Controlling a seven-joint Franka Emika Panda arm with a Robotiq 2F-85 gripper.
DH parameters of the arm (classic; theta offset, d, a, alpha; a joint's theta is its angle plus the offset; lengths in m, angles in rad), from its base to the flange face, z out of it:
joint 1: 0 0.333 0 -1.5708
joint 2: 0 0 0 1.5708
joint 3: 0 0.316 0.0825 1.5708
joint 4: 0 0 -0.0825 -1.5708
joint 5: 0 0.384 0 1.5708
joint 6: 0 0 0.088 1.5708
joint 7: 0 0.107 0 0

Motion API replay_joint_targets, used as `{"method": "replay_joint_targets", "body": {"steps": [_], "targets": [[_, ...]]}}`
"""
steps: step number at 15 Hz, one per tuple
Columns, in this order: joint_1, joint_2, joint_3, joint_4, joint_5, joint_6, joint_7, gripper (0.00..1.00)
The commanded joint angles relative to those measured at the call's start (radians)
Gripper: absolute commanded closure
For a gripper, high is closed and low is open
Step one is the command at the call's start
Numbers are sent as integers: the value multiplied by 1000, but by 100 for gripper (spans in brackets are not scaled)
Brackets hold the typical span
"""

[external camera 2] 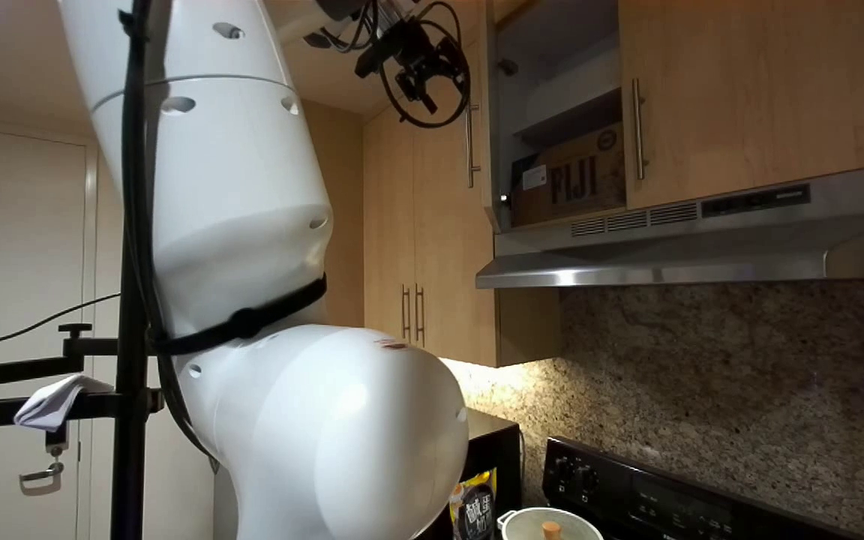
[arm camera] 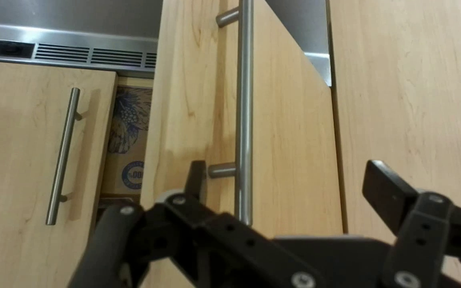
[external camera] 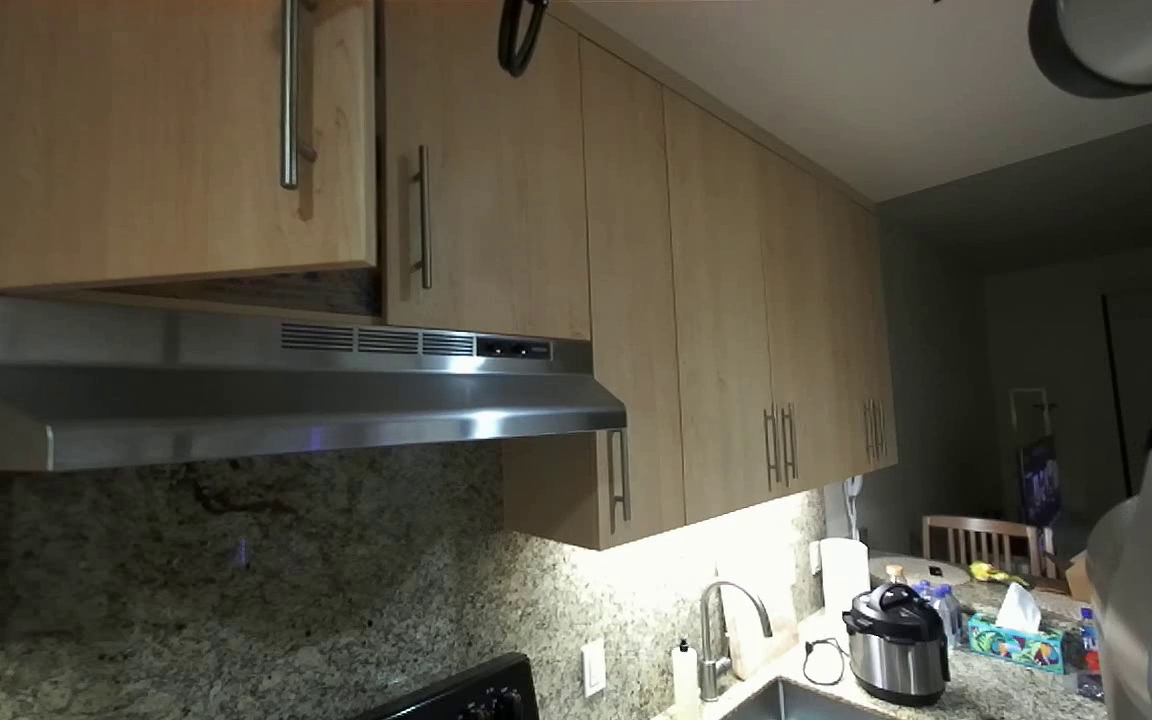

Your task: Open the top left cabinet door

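Jaws spread wide, and nothing is held by the gripper [arm camera: 288, 180]! Above the range hood [external camera: 266, 400], the top left cabinet door [external camera: 141, 150] is ajar, swung partly outward, with a cardboard box [external camera 2: 574, 180] exposed inside. Opening is judged begun but unfinished: a wider swing is probably left to be made. The silver handle [arm camera: 244, 116] is framed between the jaws in the wrist view, ungripped.

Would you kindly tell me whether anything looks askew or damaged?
Only the top left cabinet door stands out: it hangs ajar beside the closed matching door, exposing a FIJI box inside, though that suits the task. I see no clear damage.
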Motion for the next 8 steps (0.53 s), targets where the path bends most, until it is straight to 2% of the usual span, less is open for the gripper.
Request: {"method": "replay_joint_targets", "body": {"steps": [1,8], "targets": [[30,-100,-81,-56,65,23,-21,0],[77,-237,-257,-168,93,94,-10,0]]}}
